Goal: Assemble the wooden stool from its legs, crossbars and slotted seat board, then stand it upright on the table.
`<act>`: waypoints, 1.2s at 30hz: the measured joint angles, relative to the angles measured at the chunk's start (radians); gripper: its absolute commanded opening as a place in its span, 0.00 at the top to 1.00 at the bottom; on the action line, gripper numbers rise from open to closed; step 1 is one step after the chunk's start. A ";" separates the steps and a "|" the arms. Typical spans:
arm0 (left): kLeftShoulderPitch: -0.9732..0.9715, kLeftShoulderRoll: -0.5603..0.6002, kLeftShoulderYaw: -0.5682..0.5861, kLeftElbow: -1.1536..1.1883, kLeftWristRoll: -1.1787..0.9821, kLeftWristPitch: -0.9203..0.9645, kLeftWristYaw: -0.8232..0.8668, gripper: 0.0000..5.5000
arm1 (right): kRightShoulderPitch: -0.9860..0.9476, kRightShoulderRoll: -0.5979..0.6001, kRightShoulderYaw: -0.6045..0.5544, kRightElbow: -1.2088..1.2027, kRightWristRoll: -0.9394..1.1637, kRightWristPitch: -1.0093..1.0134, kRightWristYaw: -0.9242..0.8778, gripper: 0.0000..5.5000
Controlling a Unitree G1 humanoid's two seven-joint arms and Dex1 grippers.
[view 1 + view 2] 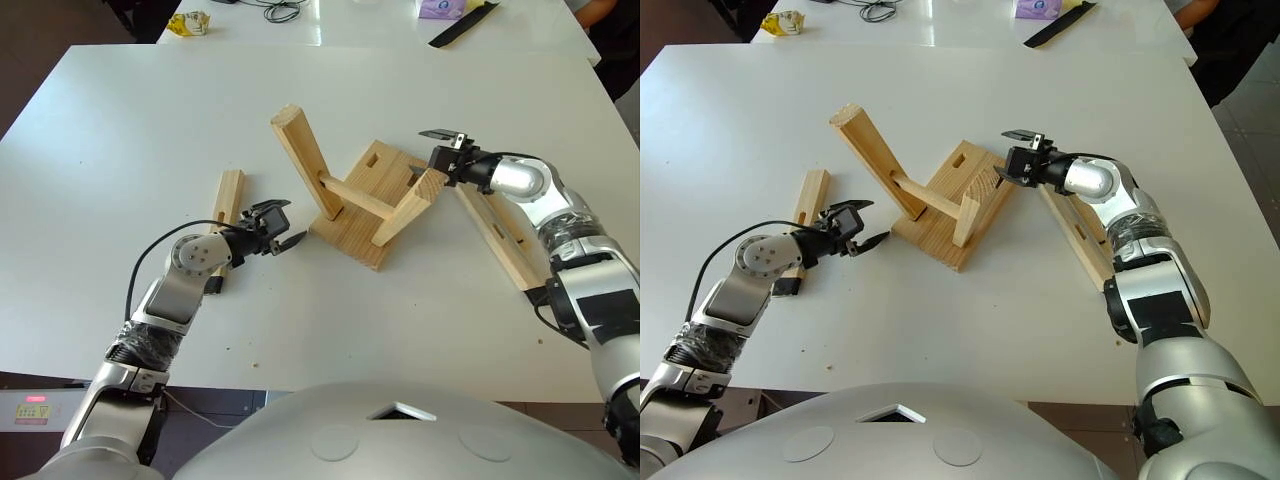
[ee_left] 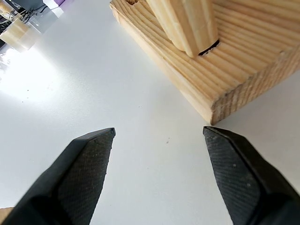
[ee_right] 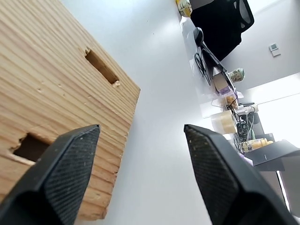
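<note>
Mid-table, slotted seat board (image 1: 367, 206) lies flat, two legs (image 1: 308, 160) inserted.

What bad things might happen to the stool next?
The open right gripper sits beside the end of the right-hand leg; a bump might lever it out of the seat board. The open left gripper, near the board's corner, might shove everything sideways. The left arm lies over a loose leg and might sweep it away.

On the table (image 1: 120, 150) we find the seat board (image 1: 352, 232) in the middle, 2 legs (image 1: 305, 160) set in it, a crossbar (image 1: 357, 196) between them. 1 loose leg (image 1: 229, 196) lies left of it, another wooden piece (image 1: 497, 235) right.
</note>
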 measured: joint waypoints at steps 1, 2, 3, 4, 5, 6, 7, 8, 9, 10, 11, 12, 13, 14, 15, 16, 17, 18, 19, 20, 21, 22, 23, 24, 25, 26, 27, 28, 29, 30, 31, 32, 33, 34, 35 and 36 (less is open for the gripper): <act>0.000 0.000 0.001 0.001 0.002 0.000 0.003 0.36 | 0.005 -0.005 -0.002 -0.015 0.016 -0.001 0.010 0.40; 0.000 0.000 0.001 0.003 0.002 -0.001 0.006 0.36 | 0.016 -0.011 -0.004 -0.033 0.024 -0.001 0.021 0.40; -0.001 0.000 0.003 0.005 0.003 -0.001 0.008 0.36 | 0.023 -0.017 -0.004 -0.042 0.026 -0.001 0.028 0.40; -0.002 0.000 0.004 0.007 0.004 -0.001 0.009 0.36 | 0.029 -0.021 -0.004 -0.046 0.027 0.000 0.033 0.40; -0.004 0.000 0.006 0.009 0.006 0.000 0.009 0.36 | 0.034 -0.023 -0.004 -0.049 0.027 0.001 0.036 0.40; -0.007 0.001 0.009 0.010 0.007 0.003 0.010 0.36 | 0.037 -0.024 -0.002 -0.051 0.027 0.002 0.040 0.40; -0.010 0.001 0.011 0.010 0.008 0.010 0.009 0.36 | 0.037 -0.024 -0.001 -0.051 0.027 0.005 0.040 0.40; -0.010 0.002 0.014 0.004 0.007 0.022 0.009 0.36 | 0.037 -0.025 -0.001 -0.050 0.023 0.010 0.031 0.40; -0.010 0.002 0.017 0.000 0.006 0.029 0.008 0.36 | 0.036 -0.025 0.000 -0.047 0.018 0.012 0.020 0.40; -0.008 0.002 0.023 -0.019 -0.002 0.050 0.002 0.36 | 0.033 -0.026 0.002 -0.034 -0.001 0.020 -0.019 0.40; -0.006 0.002 0.027 -0.040 -0.012 0.065 -0.007 0.36 | 0.029 -0.027 0.003 -0.022 -0.016 0.027 -0.046 0.40; -0.002 0.002 0.031 -0.068 -0.028 0.078 -0.019 0.36 | 0.021 -0.030 0.003 -0.004 -0.029 0.038 -0.081 0.40; 0.002 0.002 0.031 -0.097 -0.040 0.091 -0.031 0.36 | 0.005 -0.031 0.003 0.019 -0.044 0.060 -0.126 0.40; 0.006 0.003 0.031 -0.116 -0.042 0.101 -0.038 0.36 | -0.012 -0.033 0.004 0.042 -0.060 0.079 -0.163 0.40; 0.012 0.006 0.031 -0.134 -0.043 0.111 -0.043 0.36 | -0.030 -0.035 0.007 0.065 -0.073 0.099 -0.201 0.40; 0.017 0.009 0.032 -0.151 -0.045 0.117 -0.053 0.36 | -0.045 -0.037 0.011 0.089 -0.091 0.116 -0.236 0.40; 0.023 0.012 0.032 -0.165 -0.047 0.124 -0.061 0.36 | -0.056 -0.040 0.017 0.106 -0.103 0.129 -0.263 0.40; 0.028 0.017 0.032 -0.183 -0.051 0.135 -0.073 0.36 | -0.065 -0.041 0.028 0.131 -0.123 0.149 -0.294 0.40; 0.034 0.026 0.032 -0.199 -0.061 0.141 -0.083 0.36 | -0.066 -0.043 0.039 0.151 -0.136 0.157 -0.313 0.40; 0.039 0.032 0.032 -0.210 -0.064 0.148 -0.092 0.36 | -0.066 -0.042 0.045 0.166 -0.144 0.163 -0.319 0.40; 0.044 0.039 0.031 -0.222 -0.067 0.153 -0.103 0.36 | -0.066 -0.042 0.047 0.178 -0.147 0.169 -0.323 0.40; 0.053 0.047 0.031 -0.241 -0.073 0.157 -0.117 0.36 | -0.066 -0.042 0.047 0.190 -0.147 0.170 -0.326 0.40; 0.062 0.053 0.030 -0.263 -0.082 0.161 -0.131 0.36 | -0.066 -0.040 0.047 0.201 -0.147 0.170 -0.326 0.40; 0.072 0.057 0.028 -0.282 -0.085 0.168 -0.144 0.36 | -0.065 -0.037 0.048 0.207 -0.147 0.168 -0.326 0.40; 0.086 0.062 0.022 -0.297 -0.089 0.174 -0.154 0.36 | -0.063 -0.033 0.048 0.210 -0.146 0.165 -0.323 0.40; 0.097 0.065 0.014 -0.303 -0.089 0.175 -0.161 0.36 | -0.062 -0.029 0.048 0.211 -0.145 0.159 -0.318 0.40; 0.116 0.068 0.000 -0.307 -0.089 0.176 -0.168 0.36 | -0.059 -0.024 0.048 0.211 -0.145 0.146 -0.313 0.40; 0.134 0.069 -0.010 -0.308 -0.087 0.175 -0.170 0.36 | -0.057 -0.020 0.048 0.211 -0.142 0.143 -0.308 0.40; 0.150 0.069 -0.017 -0.308 -0.084 0.174 -0.171 0.36 | -0.057 -0.019 0.047 0.211 -0.140 0.141 -0.305 0.40; 0.164 0.070 -0.023 -0.307 -0.082 0.173 -0.171 0.36 | -0.057 -0.019 0.046 0.211 -0.138 0.138 -0.300 0.40; 0.179 0.069 -0.032 -0.308 -0.082 0.170 -0.169 0.36 | -0.057 -0.018 0.045 0.211 -0.135 0.137 -0.295 0.40; 0.182 0.068 -0.036 -0.309 -0.082 0.165 -0.167 0.36 | -0.057 -0.018 0.045 0.211 -0.134 0.137 -0.292 0.40; 0.185 0.067 -0.037 -0.310 -0.082 0.161 -0.166 0.36 | -0.057 -0.016 0.044 0.211 -0.132 0.136 -0.289 0.40; 0.188 0.066 -0.038 -0.311 -0.082 0.158 -0.165 0.36 | -0.057 -0.014 0.044 0.211 -0.131 0.134 -0.287 0.40; 0.190 0.064 -0.040 -0.311 -0.082 0.155 -0.164 0.36 | -0.057 -0.013 0.044 0.211 -0.130 0.131 -0.285 0.40; 0.192 0.062 -0.042 -0.311 -0.082 0.152 -0.163 0.36 | -0.057 -0.010 0.044 0.211 -0.129 0.128 -0.280 0.40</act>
